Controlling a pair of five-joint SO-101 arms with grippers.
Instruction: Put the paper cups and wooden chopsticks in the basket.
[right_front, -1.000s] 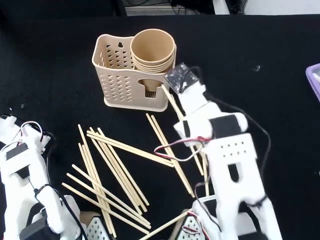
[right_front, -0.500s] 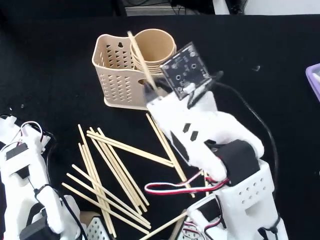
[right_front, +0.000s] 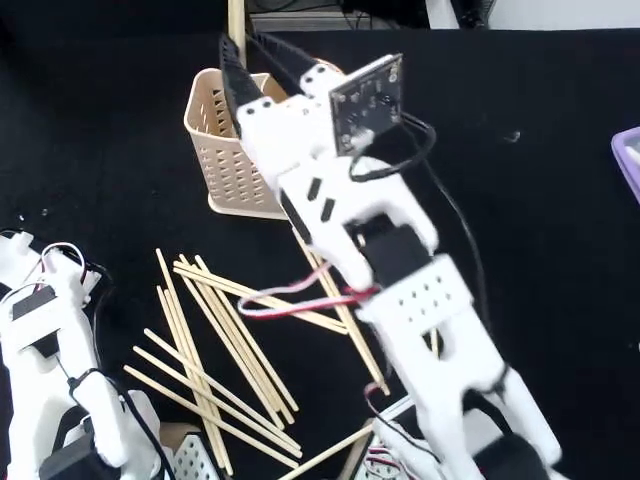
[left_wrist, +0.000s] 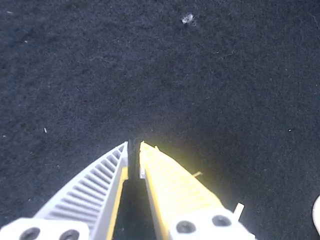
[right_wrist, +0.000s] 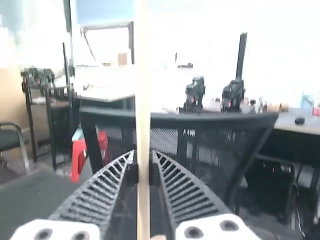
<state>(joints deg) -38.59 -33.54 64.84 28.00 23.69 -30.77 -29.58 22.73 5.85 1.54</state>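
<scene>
Wooden and pale, one chopstick (right_wrist: 142, 75) stands upright in the right end effector (right_wrist: 143, 156), whose two black ribbed fingers are pressed against it from either side. From the high view we see this stick lifted off the surface, just at the rear rim of the beige perforated basket (right_front: 215, 150). The right arm (right_front: 400, 290) lies across the basket's right part and hides what is inside it there. In front of the basket, the loose chopsticks (right_front: 215, 340) lie scattered and crossing one another on the black surface (right_front: 540, 200), a few of them running under the right arm. Well apart from the basket, at the near left corner, sits the left arm (right_front: 45, 370). Its wrist view shows the left end effector (left_wrist: 134, 147) with fingers drawn narrow, nearly touching, nothing between them, pointing down at bare black cloth. A purple-edged object (right_front: 628, 155) sits at the far right edge.
</scene>
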